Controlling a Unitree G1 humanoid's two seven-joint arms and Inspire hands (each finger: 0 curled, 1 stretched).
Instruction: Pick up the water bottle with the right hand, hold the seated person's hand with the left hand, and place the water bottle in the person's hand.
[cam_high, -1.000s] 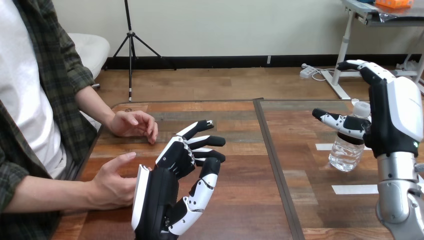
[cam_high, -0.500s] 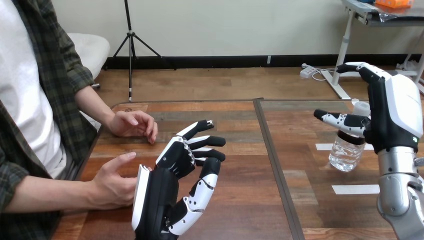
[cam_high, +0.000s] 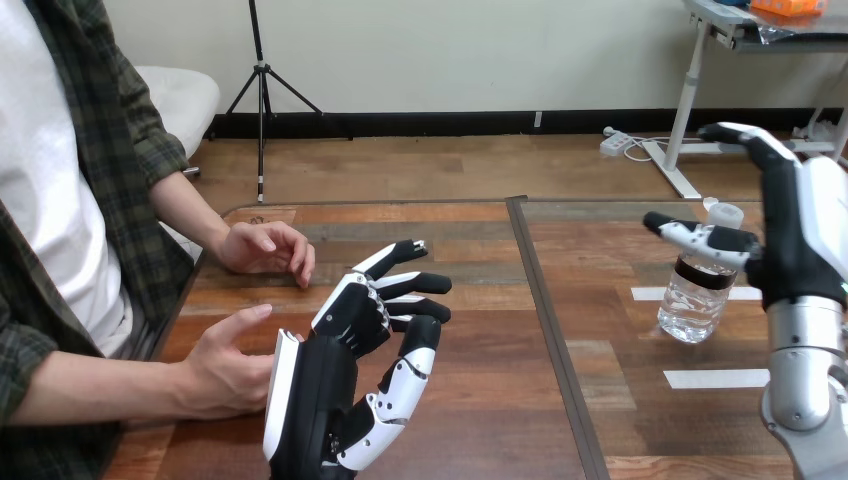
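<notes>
My right hand (cam_high: 806, 245) is spread wide, holding nothing; the bottle (cam_high: 692, 302) stands upright just beside its palm, neck behind my thumb (cam_high: 690, 236).

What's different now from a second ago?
The right robot hand, open, has drifted a little toward the view's right, its thumb still in front of the water bottle. The bottle, the left robot hand and the person's hands have not moved.
</notes>
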